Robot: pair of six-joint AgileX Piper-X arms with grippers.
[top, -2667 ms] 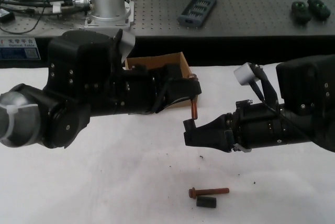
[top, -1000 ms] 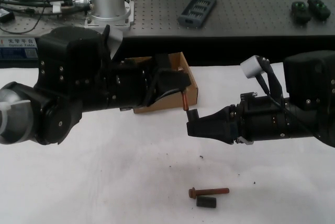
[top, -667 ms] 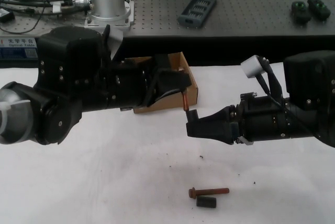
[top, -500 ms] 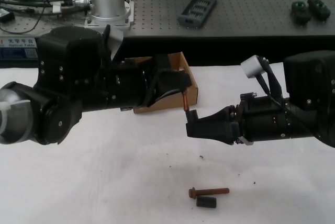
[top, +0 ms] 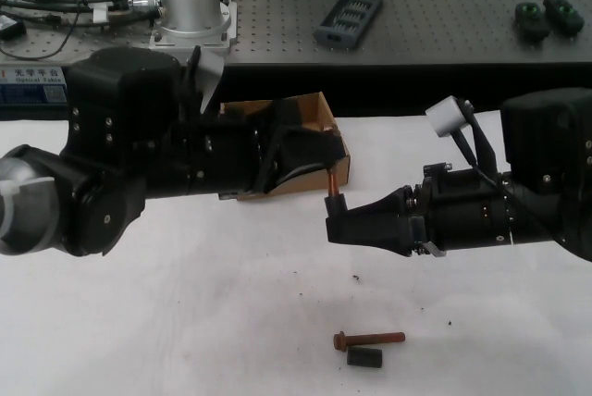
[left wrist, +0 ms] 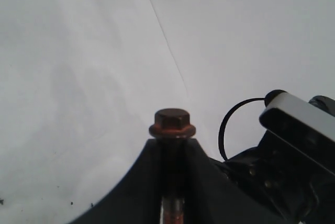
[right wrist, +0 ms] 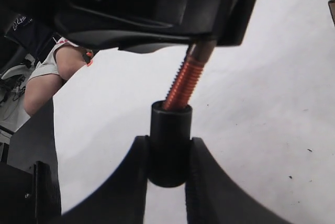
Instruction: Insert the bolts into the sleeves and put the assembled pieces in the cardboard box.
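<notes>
Bolt (right wrist: 183, 82) tip now at sleeve (right wrist: 168, 145) rim

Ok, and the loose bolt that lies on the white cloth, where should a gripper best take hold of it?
The loose bolt lies flat, so come from above and close across the shank just behind the head; that should keep the other end free for a sleeve. The loose sleeve lies close beside it and may get nudged.

My high camera looks forward and down over the surface (top: 185, 322); both wrist cameras sit close, sharing the bolt (left wrist: 171, 124).
</notes>
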